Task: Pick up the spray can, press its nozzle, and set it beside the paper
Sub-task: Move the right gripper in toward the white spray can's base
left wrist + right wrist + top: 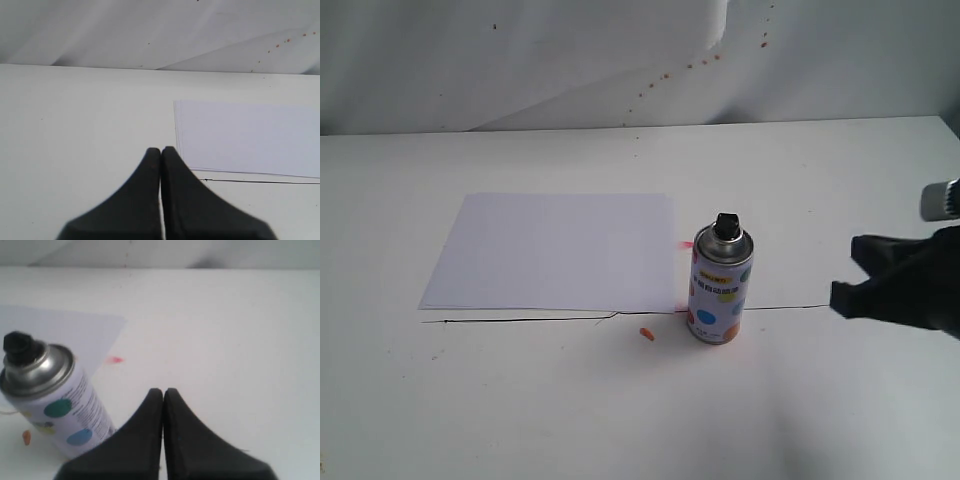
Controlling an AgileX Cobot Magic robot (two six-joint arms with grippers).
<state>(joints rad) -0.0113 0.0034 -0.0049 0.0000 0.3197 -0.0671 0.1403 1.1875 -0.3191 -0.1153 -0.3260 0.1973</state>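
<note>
White tabletop (pixel 520 400), broad and matte, under everything. Behind it, pale backdrop (pixel 470 60) with a scatter of reddish-orange specks toward the upper right of the exterior view.

Flat on the tabletop, left of centre in that view: white paper (pixel 555 250), plain and unmarked, long side toward the camera. Thin black line (pixel 520 319) on the tabletop just in front of the paper's near edge, running on past the can.

At the right edge of the exterior view, well apart from the can: right end effector (pixel 163 391), black fingers pressed together tip to tip, nothing between them. Left end effector (pixel 161 150) likewise fully closed and empty, out of that view, well away from the paper.

Upright on the tabletop, just beside the paper's near right corner: spray can (pixel 720 290), silver-white with blue, green and yellow dots. Touching the sheet or not: cannot tell.

On the can's silver dome, small black nozzle (pixel 725 226), untouched.

Pink smear (pixel 684 245) at the paper's right edge, beside the can's shoulder.

Smallest, an orange fleck (pixel 646 333) on the tabletop just left of the can's base.
</note>
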